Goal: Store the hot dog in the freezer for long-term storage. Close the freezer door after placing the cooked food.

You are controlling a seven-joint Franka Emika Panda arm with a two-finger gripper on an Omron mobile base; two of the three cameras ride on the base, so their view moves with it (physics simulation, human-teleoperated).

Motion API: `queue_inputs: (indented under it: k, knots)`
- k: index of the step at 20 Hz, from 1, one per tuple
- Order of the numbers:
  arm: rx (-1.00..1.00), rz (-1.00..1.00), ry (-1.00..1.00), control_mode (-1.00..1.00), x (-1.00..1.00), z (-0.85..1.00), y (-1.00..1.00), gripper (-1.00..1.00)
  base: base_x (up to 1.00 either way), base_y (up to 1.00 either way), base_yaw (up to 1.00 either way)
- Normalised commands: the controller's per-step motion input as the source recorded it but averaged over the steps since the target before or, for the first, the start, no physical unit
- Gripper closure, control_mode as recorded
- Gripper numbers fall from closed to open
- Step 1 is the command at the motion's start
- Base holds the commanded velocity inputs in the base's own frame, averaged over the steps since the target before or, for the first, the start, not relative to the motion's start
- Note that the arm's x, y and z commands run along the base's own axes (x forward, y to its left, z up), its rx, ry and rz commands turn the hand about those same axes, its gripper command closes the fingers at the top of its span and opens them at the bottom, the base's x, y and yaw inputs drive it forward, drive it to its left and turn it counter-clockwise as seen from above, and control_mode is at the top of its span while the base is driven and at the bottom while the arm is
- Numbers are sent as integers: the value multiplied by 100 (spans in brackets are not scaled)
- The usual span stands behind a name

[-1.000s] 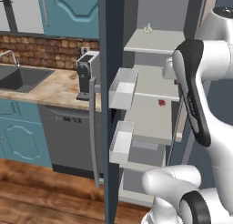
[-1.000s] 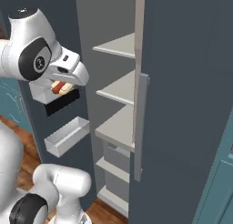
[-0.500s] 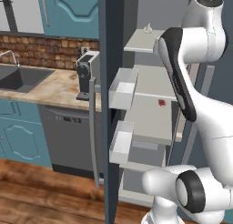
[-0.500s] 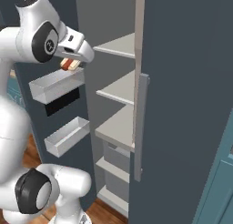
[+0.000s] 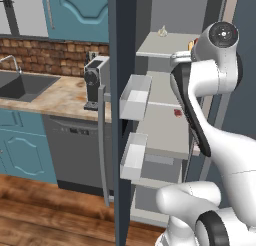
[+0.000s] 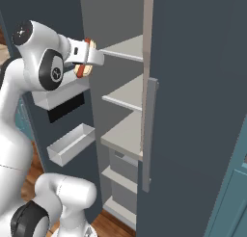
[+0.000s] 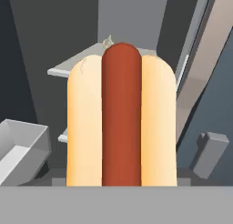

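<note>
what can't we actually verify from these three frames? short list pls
- Finger contact on the tan-orange hot dog with red sausage: hand view, the bun covers the gripper tips.
- Gripper: right base view, too small to judge the hold; left base view, the arm's white joint covers it.
- Small whitish bulb on the freezer's pale grey upper shelf: too small to identify.
- Tiny dark-red item, middle shelf: too small to identify.

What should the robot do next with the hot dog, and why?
Probably push forward a little. The gripper holds the hot dog just in front of the upper shelf of the freezer, not yet over it. The freezer door stands open, so the way looks free.
</note>
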Motion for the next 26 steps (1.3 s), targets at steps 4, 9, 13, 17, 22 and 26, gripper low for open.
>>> queue_inputs:
  k: [4, 9, 13, 17, 22, 26]
  knots:
    - [19, 0, 21, -100, 66, 29, -26, 100, 0, 0, 0]
    - [9, -8, 4, -100, 55, 24, -8, 100, 0, 0, 0]
    - [0, -13, 0, -100, 44, 12, 0, 100, 0, 0, 0]
    - [0, -7, 0, -100, 26, 0, -3, 100, 0, 0, 0]
    - [-1, 0, 0, -100, 32, 0, -5, 100, 0, 0, 0]
    - [-2, 0, 0, -100, 33, -9, -3, 100, 0, 0, 0]
